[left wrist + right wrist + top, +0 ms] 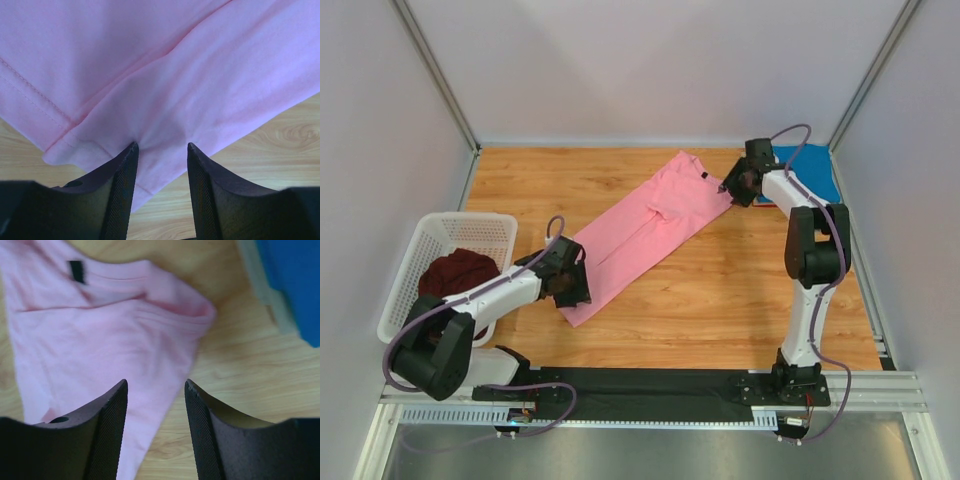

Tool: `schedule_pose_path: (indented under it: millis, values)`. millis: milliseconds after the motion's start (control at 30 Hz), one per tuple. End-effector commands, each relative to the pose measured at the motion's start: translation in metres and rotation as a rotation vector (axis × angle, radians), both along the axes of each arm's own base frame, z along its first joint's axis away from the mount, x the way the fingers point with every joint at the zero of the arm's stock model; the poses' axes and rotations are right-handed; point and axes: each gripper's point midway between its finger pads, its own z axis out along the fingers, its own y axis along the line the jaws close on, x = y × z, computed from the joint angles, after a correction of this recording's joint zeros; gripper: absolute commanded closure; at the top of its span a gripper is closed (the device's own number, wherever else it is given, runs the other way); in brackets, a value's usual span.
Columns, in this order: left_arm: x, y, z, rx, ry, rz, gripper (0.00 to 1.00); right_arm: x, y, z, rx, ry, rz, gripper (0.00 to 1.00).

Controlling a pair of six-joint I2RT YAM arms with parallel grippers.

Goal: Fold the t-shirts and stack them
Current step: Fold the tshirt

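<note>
Fabric of the pink t-shirt (pixel 650 225), diagonal across the tabletop (pixel 740 300), looks light and limp; pinch hem (pixel 55 150) and collar (pixel 125 277). Parted, the left gripper (pixel 161 145) straddles the hem; the right gripper (pixel 156 382) hangs parted near the collar.

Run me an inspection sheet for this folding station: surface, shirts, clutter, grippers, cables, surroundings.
Surface: wooden tabletop, no marks seen.
Job's things: pink t-shirt folded lengthwise, diagonal mid-table; blue t-shirt folded, far right corner; maroon t-shirt bunched in the white basket.
Clutter: nothing seen.
Grippers: left gripper open, tips on the pink hem; right gripper open over its collar end.
Cables: purple cables looped along both arms.
Surroundings: white walls, metal frame posts.
</note>
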Motion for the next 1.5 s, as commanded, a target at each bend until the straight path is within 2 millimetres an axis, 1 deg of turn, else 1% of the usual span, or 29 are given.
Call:
schedule_pose_path:
  millis: [0, 33, 167, 200, 233, 300, 333, 400, 467, 600, 667, 767, 800, 900, 1033, 1133, 1200, 1267, 1300, 1333, 1367, 1400, 1433, 1467]
  values:
    - [-0.037, 0.007, -0.012, 0.015, 0.134, 0.009, 0.48, -0.005, -0.030, -0.016, -0.014, 0.004, -0.049, 0.50]
    - [-0.037, 0.005, -0.009, 0.009, 0.129, 0.007, 0.48, -0.008, -0.033, -0.020, -0.016, 0.012, -0.051, 0.50]
    - [-0.037, -0.002, 0.005, -0.002, 0.105, -0.005, 0.48, -0.004, -0.039, -0.028, -0.020, 0.002, -0.032, 0.50]
    - [-0.037, -0.001, 0.007, 0.003, 0.105, -0.004, 0.48, -0.003, -0.042, -0.035, -0.026, 0.012, -0.030, 0.50]
    - [-0.033, -0.003, 0.012, -0.001, 0.090, -0.010, 0.48, -0.003, -0.045, -0.038, -0.026, 0.016, -0.034, 0.50]
    - [-0.032, 0.003, 0.016, 0.039, 0.085, 0.005, 0.48, -0.001, -0.046, -0.042, -0.011, 0.012, -0.026, 0.50]
    - [-0.028, 0.002, 0.021, 0.042, 0.069, 0.006, 0.48, -0.001, -0.046, -0.045, -0.006, 0.016, -0.023, 0.50]
    - [-0.026, 0.001, 0.024, 0.041, 0.063, 0.005, 0.48, 0.000, -0.043, -0.046, 0.005, 0.006, -0.011, 0.51]
    - [-0.025, -0.001, 0.026, 0.031, 0.057, -0.004, 0.48, 0.000, -0.041, -0.045, 0.015, -0.003, -0.007, 0.51]
    - [-0.014, -0.011, 0.029, -0.014, -0.003, -0.041, 0.47, 0.003, -0.040, -0.044, 0.026, -0.019, -0.012, 0.52]
    - [-0.014, -0.017, 0.026, -0.035, 0.002, -0.070, 0.46, 0.004, -0.040, -0.047, 0.028, -0.013, -0.015, 0.52]
    - [-0.017, -0.011, 0.016, 0.008, 0.040, -0.071, 0.45, 0.005, -0.042, -0.049, 0.020, -0.004, -0.022, 0.53]
    - [-0.019, -0.010, 0.013, 0.020, 0.058, -0.070, 0.45, 0.002, -0.043, -0.053, 0.012, 0.015, -0.028, 0.53]
    - [-0.028, -0.007, -0.002, 0.037, 0.116, -0.062, 0.45, 0.000, -0.045, -0.055, 0.003, 0.023, -0.033, 0.59]
    - [-0.035, -0.005, -0.014, 0.041, 0.156, -0.047, 0.46, -0.003, -0.049, -0.060, -0.013, 0.039, -0.043, 0.80]
    - [-0.038, -0.001, -0.016, 0.057, 0.159, -0.035, 0.46, -0.003, -0.053, -0.063, -0.039, 0.052, -0.041, 0.89]
    - [-0.040, 0.001, -0.016, 0.064, 0.164, -0.029, 0.46, -0.002, -0.053, -0.062, -0.044, 0.055, -0.037, 0.92]
    - [-0.039, -0.003, -0.013, 0.039, 0.158, -0.024, 0.46, -0.001, -0.053, -0.065, -0.044, 0.067, -0.037, 0.94]
    - [-0.041, -0.004, -0.015, 0.028, 0.162, -0.022, 0.46, 0.002, -0.053, -0.063, -0.044, 0.066, -0.039, 0.95]
    - [-0.041, -0.007, -0.012, 0.004, 0.154, -0.024, 0.46, 0.002, -0.053, -0.064, -0.045, 0.072, -0.037, 0.96]
    - [-0.041, -0.014, -0.009, -0.035, 0.151, -0.024, 0.46, 0.000, -0.054, -0.070, -0.048, 0.093, -0.039, 0.96]
    - [-0.043, -0.017, -0.009, -0.053, 0.151, -0.027, 0.46, 0.001, -0.054, -0.070, -0.051, 0.096, -0.038, 0.96]
    - [-0.043, -0.020, -0.004, -0.074, 0.136, -0.030, 0.46, 0.006, -0.055, -0.068, -0.055, 0.090, -0.038, 0.97]
    - [-0.045, -0.022, -0.002, -0.088, 0.141, -0.036, 0.45, 0.004, -0.056, -0.073, -0.056, 0.111, -0.040, 0.97]
